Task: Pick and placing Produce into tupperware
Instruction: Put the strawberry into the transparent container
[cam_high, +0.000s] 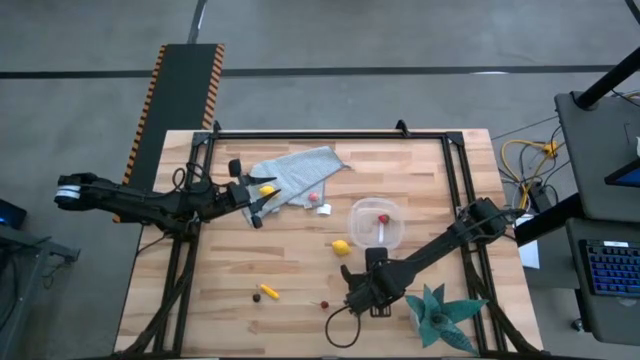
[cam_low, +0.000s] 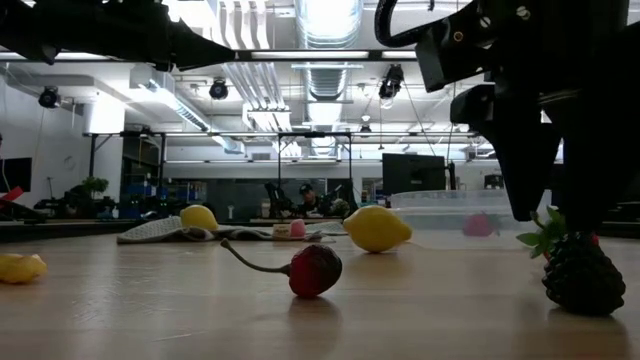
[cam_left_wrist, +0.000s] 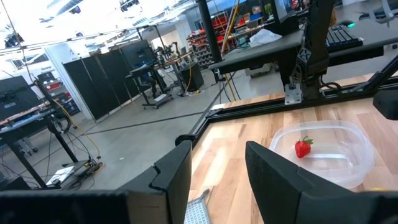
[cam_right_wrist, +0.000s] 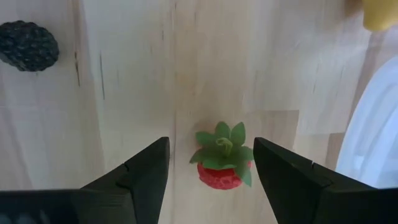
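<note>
My right gripper (cam_right_wrist: 211, 171) is open and points down at the table. Its fingers stand on either side of a red strawberry (cam_right_wrist: 221, 167) with green leaves, without touching it. A dark brown berry (cam_right_wrist: 28, 45) lies nearby, also seen in the low view (cam_low: 582, 275). The clear tupperware (cam_high: 376, 222) sits mid-table with one strawberry (cam_left_wrist: 303, 147) inside. A lemon (cam_high: 341, 247) lies just in front of it. My left gripper (cam_high: 250, 195) is open over the grey-blue cloth (cam_high: 295, 170), beside another lemon (cam_high: 266, 189).
An orange-yellow stick (cam_high: 269, 292) and a dark bit (cam_high: 255, 296) lie near the front edge, with a cherry (cam_low: 315, 270) to their right. The teal spiky plant (cam_high: 440, 312) stands at the front right. A white block (cam_high: 323, 209) and a small pink thing (cam_high: 313, 197) lie by the cloth.
</note>
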